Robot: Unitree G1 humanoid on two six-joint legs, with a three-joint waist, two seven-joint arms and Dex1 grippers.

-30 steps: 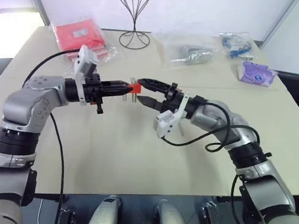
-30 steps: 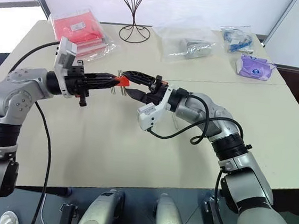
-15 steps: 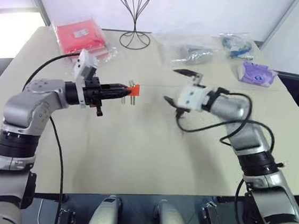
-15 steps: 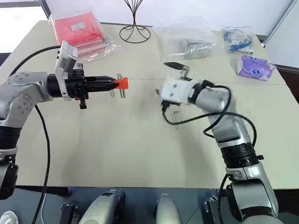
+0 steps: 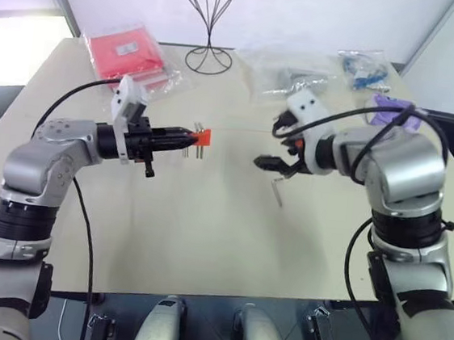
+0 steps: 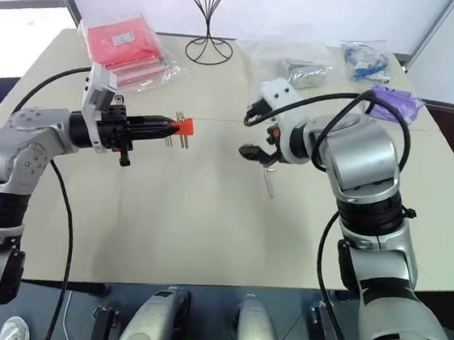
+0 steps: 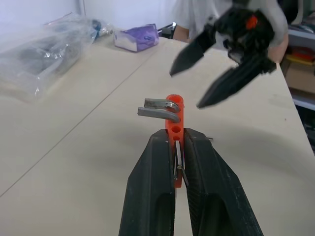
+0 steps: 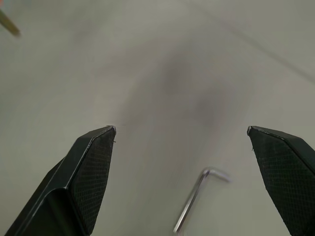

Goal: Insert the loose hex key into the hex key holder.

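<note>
Loose hex key (image 6: 269, 180) lies on table (image 6: 206, 216); right gripper (image 6: 255, 151) spread above

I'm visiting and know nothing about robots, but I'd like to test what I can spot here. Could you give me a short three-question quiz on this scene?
1. True or false: the loose hex key lies on the table.
2. Which gripper clamps the hex key holder?
A. left gripper
B. right gripper
C. neither
3. Fill in: the right gripper's fingers stand ____ above the loose hex key.

Key: 1 true. 2 A. 3 open.
</note>
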